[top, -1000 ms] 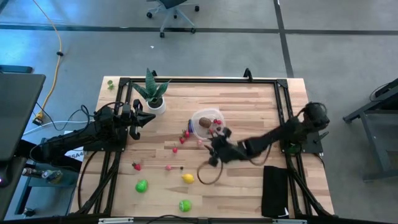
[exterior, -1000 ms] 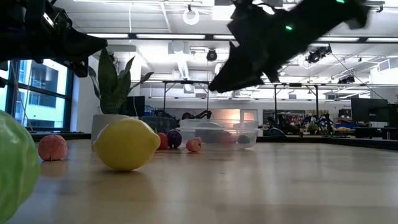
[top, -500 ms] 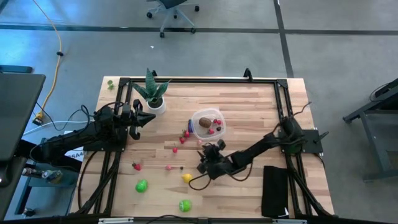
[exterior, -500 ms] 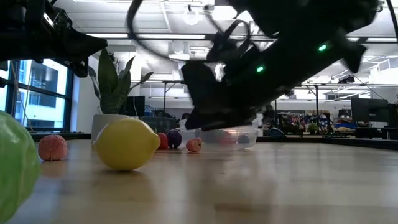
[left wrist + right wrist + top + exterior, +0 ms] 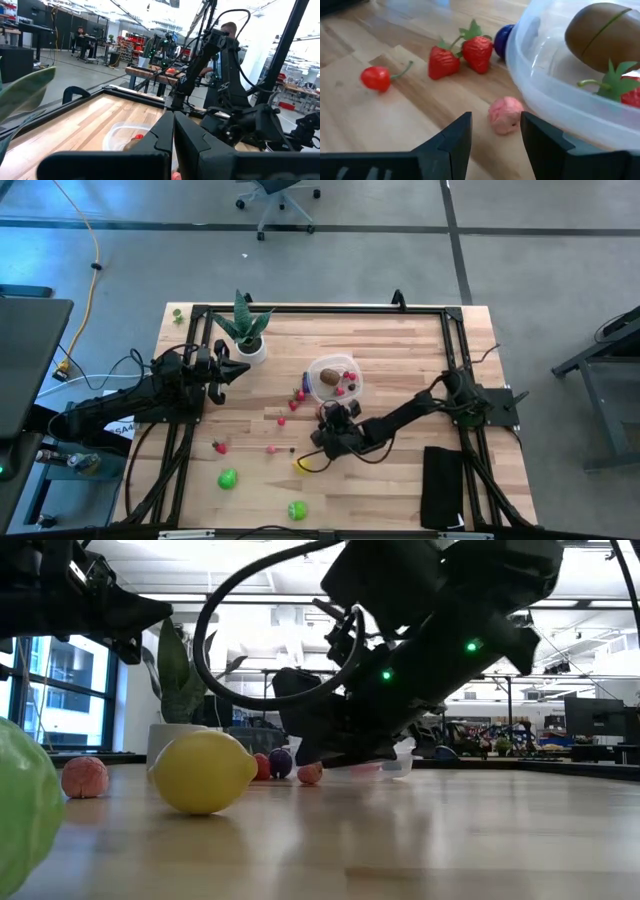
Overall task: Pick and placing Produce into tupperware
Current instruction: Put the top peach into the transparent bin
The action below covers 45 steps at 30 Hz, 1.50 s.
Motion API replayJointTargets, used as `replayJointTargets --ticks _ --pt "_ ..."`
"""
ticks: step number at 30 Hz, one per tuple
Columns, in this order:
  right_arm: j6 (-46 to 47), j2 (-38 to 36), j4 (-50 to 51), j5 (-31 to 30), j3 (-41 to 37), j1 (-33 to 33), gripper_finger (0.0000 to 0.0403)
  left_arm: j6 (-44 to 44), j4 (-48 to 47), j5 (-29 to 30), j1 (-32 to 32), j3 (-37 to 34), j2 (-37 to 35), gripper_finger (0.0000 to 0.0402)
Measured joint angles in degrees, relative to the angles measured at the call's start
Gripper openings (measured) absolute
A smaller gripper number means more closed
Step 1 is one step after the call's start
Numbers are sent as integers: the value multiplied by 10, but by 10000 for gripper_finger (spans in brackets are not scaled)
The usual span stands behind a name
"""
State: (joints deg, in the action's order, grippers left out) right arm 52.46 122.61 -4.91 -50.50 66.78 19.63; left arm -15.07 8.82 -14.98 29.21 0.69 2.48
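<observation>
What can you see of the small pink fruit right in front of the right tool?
The small, round, mottled pink toy fruit has a rough matte skin with one small dent and no stem or leaf. It rests on the light wooden table, just outside the wall of the clear plastic container, whether touching it I cannot tell. The right tool stands open, its dark fingers to either side and short of it.

Clear round tupperware (image 5: 334, 379) sits upright mid-table, holding a brown kiwi (image 5: 600, 35) and a strawberry (image 5: 626, 90), with a pink fruit (image 5: 505, 115) lying just outside its wall.
</observation>
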Motion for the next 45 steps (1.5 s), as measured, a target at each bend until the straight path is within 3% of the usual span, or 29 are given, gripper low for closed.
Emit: replayJointTargets --ticks 23,35,45 --pt "-58 5 -8 83 0 -43 159 0 0 0 0 0 0 3" --pt "-66 5 -4 84 -1 -42 94 0 0 0 0 0 0 3" --pt "-96 -13 1 79 -2 -16 85 0 0 0 0 0 0 3"
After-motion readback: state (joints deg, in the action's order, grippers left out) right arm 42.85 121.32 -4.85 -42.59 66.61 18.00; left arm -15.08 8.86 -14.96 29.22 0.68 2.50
